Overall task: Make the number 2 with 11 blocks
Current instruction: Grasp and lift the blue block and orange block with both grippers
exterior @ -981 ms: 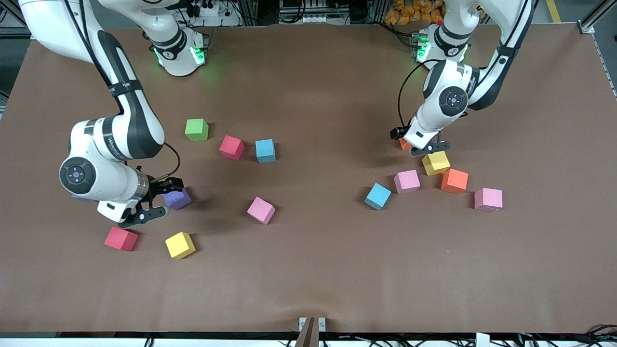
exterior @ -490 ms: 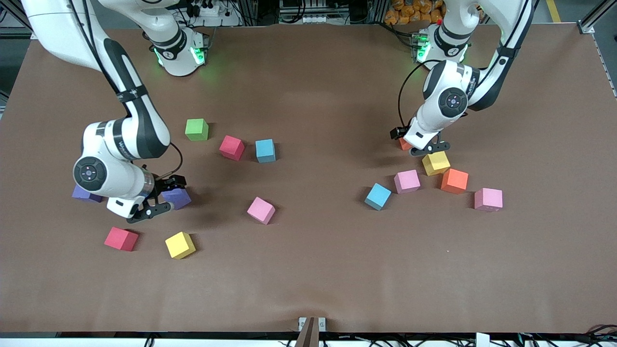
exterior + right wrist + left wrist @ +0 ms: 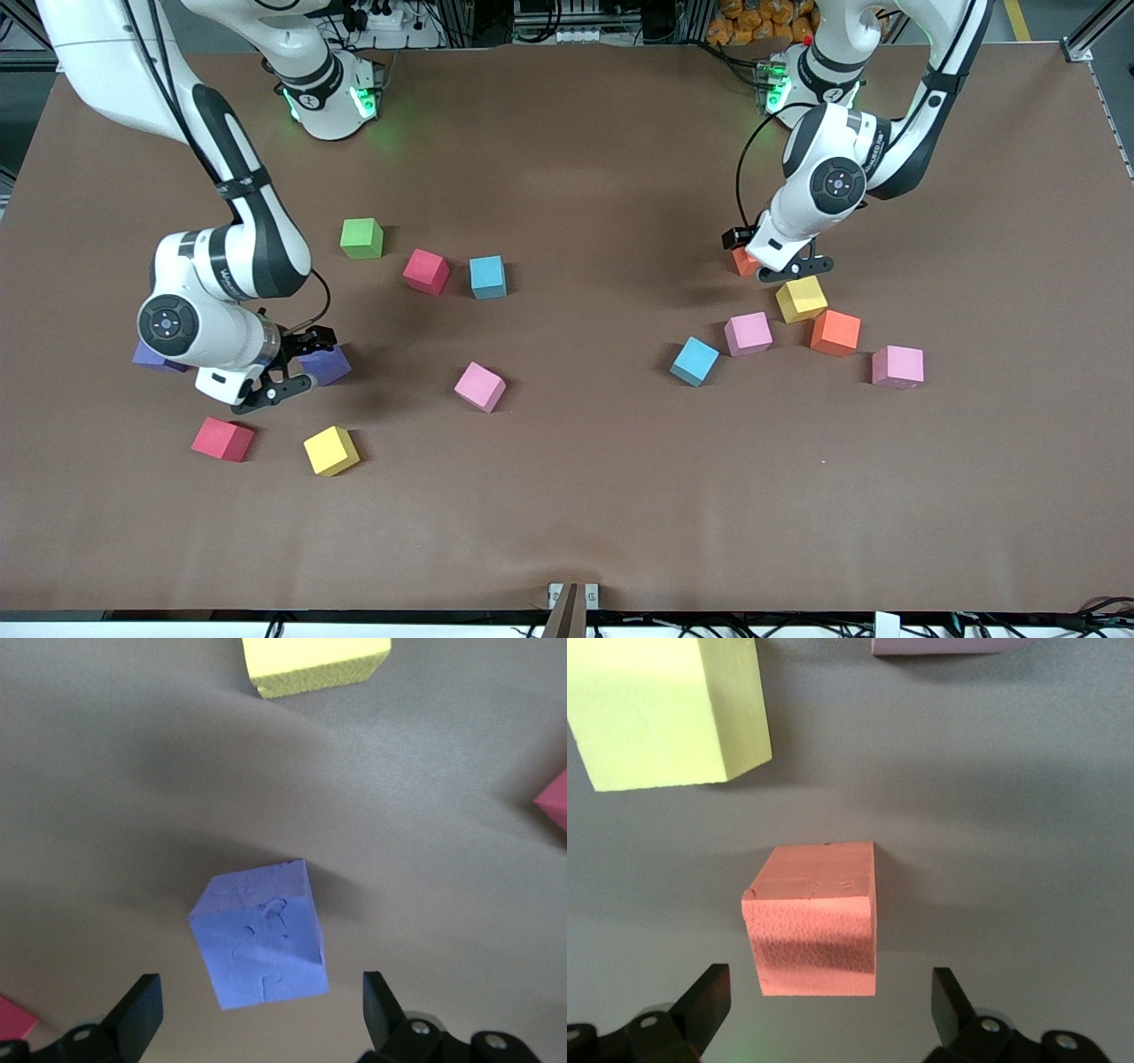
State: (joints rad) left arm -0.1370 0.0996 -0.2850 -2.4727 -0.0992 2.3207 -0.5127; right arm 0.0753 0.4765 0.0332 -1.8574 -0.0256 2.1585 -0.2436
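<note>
The right gripper [image 3: 259, 997] is hovering over a purple cube [image 3: 261, 935] at the right arm's end of the table, its fingers spread wide with the cube between them and untouched. A second purple cube [image 3: 152, 358] is peeking out from under that arm. The blocks are lying scattered, so the number 2 is not yet begun: a red cube [image 3: 222, 439] and a yellow cube [image 3: 331, 450] are sitting nearest the front camera, with a green cube [image 3: 361, 238] farther from it (not one of the eleven).

Toward the left arm's end, the left gripper [image 3: 830, 992] is hanging over an orange cube [image 3: 815, 921], jaws likewise released and straddling it. A yellow block [image 3: 664, 709] is lying just beside.

The purple cube is sitting skewed to the right gripper's fingers, so closing on it may be catching corners and twisting it free. On the orange cube, a descending finger may be nudging the yellow block.

No block is carrying writing. The lettering on the right arm's forearm is too small to read.
</note>
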